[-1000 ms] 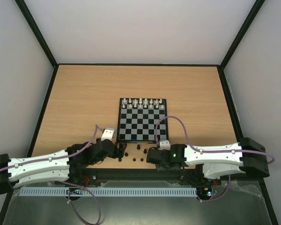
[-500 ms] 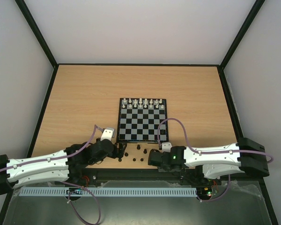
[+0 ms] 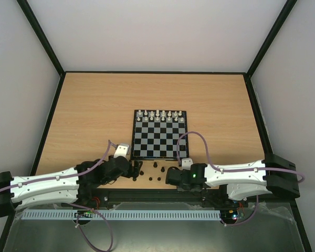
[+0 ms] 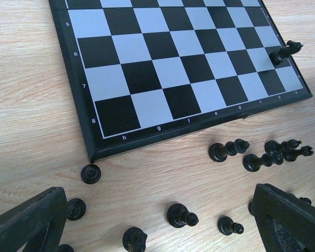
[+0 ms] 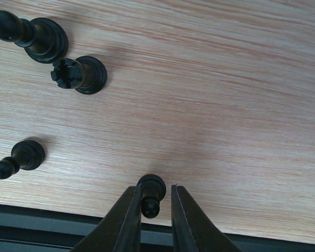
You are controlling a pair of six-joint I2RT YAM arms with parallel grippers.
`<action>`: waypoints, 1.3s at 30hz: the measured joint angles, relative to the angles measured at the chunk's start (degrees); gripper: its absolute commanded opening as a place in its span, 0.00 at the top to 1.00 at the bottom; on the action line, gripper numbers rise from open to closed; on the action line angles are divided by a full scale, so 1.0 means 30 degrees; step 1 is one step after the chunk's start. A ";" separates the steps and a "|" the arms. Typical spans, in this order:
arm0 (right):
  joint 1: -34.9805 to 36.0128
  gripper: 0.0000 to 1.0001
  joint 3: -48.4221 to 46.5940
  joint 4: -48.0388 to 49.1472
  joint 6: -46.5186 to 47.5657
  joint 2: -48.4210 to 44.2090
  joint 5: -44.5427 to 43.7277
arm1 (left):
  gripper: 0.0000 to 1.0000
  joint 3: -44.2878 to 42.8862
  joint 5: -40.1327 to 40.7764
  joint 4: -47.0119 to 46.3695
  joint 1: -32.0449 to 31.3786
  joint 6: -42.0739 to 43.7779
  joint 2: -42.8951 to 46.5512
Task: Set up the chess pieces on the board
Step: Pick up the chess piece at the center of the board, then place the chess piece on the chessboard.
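Black round-headed pawn stands between right fingers.

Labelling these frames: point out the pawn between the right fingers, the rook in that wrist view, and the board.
pawn [image 5: 150, 193]: right wrist view, on its stem.
rook [image 5: 79, 74]: right wrist view, on its body.
board [image 4: 144, 76]: left wrist view, on a black square.

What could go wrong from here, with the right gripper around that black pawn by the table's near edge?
1. The pawn sits off-centre in the right gripper, close to one finger with a gap at the other. A squeeze may tip or flick it rather than pinch it.
2. It stands right by the near edge of the table, so a knocked pawn could roll off.
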State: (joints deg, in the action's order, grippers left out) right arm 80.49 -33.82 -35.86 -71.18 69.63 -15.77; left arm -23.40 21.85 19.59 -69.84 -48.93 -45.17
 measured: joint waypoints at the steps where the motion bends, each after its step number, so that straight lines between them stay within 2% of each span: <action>1: -0.0058 0.82 0.0022 0.0022 0.0029 -0.0015 0.0000 | 0.01 0.0000 0.0000 -0.0007 -0.0007 0.0007 -0.0080; 10: -0.0350 0.92 0.0277 0.0656 0.0481 0.0182 0.0029 | 0.01 0.0000 -0.0080 -0.0423 0.0000 0.0007 -0.0648; 17: -0.0925 0.92 -0.0131 0.0423 0.1071 0.0175 -0.0160 | 0.01 0.0000 -0.0087 -0.0568 -0.0007 0.0007 -0.0765; 26: -0.4634 0.93 -0.3439 -0.0117 0.4277 0.0102 -0.0765 | 0.01 0.0000 -0.0073 -0.0568 -0.0007 0.0029 -0.0882; 32: -0.7140 0.93 -0.5792 0.0007 0.7082 0.2412 -0.0772 | 0.01 -0.0007 -0.0044 -0.0554 -0.0007 0.0160 -0.0867; 39: -0.8918 0.93 -0.7169 0.0342 0.9253 0.4896 -0.0517 | 0.01 -0.0007 0.0248 -0.0248 0.0000 0.0175 -0.0393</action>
State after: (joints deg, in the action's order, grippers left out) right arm 53.74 -55.33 -34.83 -43.42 84.31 -17.32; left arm -23.42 22.59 18.85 -69.84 -48.40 -46.35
